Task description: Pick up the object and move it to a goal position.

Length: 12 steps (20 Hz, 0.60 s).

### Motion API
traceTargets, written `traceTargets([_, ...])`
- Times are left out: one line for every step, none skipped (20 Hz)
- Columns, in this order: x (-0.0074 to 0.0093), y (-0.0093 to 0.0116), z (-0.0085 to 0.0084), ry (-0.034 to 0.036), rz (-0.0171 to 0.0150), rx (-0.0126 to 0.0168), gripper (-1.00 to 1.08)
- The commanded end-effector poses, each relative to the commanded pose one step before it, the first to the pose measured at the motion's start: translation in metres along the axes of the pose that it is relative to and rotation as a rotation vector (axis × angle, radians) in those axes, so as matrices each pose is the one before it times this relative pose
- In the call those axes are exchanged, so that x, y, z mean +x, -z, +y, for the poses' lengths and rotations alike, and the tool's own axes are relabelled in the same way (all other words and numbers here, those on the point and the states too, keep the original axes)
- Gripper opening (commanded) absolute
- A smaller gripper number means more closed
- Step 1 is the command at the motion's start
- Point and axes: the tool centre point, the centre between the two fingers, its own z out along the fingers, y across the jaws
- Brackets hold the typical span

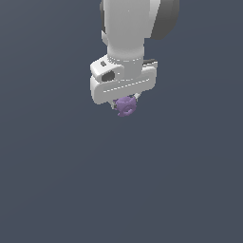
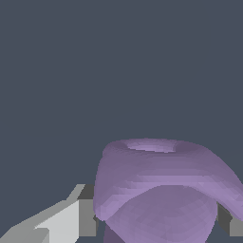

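Backdrop: a flat, even slate-blue field fills both views; no surface edge, seam or shadow shows on it.
Arm [image 1: 127, 26]: smooth matte white cylinder coming down from the top of the exterior view, with a dark grey rounded part behind it on the exterior view's right.
Gripper [image 1: 126, 105]: a broad, white, rounded-box body set crosswise under the arm, with a small dark recess on its face and a thin dashed line along its lower edge. Its short fingers [image 2: 87, 211] are blocky and faceted, pale on the outside with darker grey inner pads.
Gripper state: the fingers are closed against the two sides of the purple object, one pad touching each flank, and the object hangs clear of everything else.
Purple object [image 1: 126, 105]: matte lilac, roundish and lumpy, with swirled folds. In the wrist view [image 2: 161, 190] it shows a flat ringed top and a wide drooping fold over a rounder lobe.
Object position: directly under the gripper body, between the fingertips, centred and narrower than the body above it.
Writing: no readable label or mark on any part.
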Motion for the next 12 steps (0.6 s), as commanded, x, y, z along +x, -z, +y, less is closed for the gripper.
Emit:
traceTargets([0.00368, 0.02646, -0.0038, -0.00013, -0.0008, 0.00036, -1.0])
traceTargets([0.00169, 0.01025, -0.00137, 0.0, 0.0, 0.0, -1.0])
traceTargets([0.00171, 0.01016, -0.00134, 0.0, 0.0, 0.0, -1.0])
traceTargets([0.00172, 0.01007, -0.00132, 0.0, 0.0, 0.0, -1.0])
traceTargets([0.00172, 0.00988, -0.00129, 0.0, 0.0, 0.0, -1.0])
traceTargets([0.00168, 0.00946, -0.00122, 0.0, 0.0, 0.0, -1.0])
traceTargets([0.00163, 0.00906, -0.00116, 0.0, 0.0, 0.0, -1.0])
traceTargets([0.00154, 0.00861, -0.00084, 0.00002, 0.00015, 0.00067, -1.0])
traceTargets([0.00156, 0.00833, -0.00105, 0.0, 0.0, 0.0, -1.0])
traceTargets([0.00152, 0.008, -0.00099, 0.0, 0.0, 0.0, -1.0])
traceTargets([0.00149, 0.00769, -0.00095, 0.0, 0.0, 0.0, -1.0])
traceTargets([0.00146, 0.00739, -0.0009, 0.0, 0.0, 0.0, -1.0])
